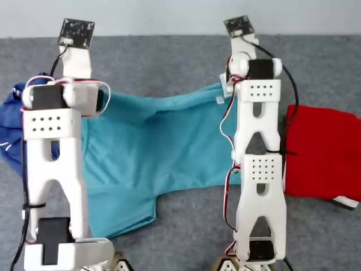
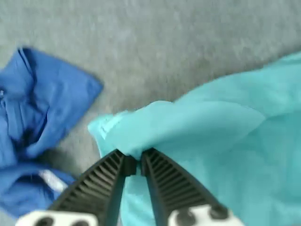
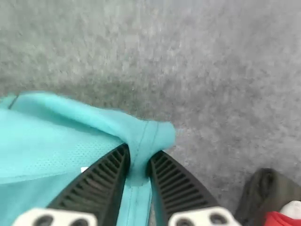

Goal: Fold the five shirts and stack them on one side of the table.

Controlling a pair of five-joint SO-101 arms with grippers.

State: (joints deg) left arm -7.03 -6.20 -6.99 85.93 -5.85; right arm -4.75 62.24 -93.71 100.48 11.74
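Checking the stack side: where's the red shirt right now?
High view: the red shirt lies folded on the right of the table, just beyond the teal shirt.

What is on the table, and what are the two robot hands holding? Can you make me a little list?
teal shirt: spread out in the middle of the table
left gripper: shut on a teal shirt edge
right gripper: shut on another teal shirt edge
blue shirt: crumpled, on the left side
red shirt: looks folded, on the right side
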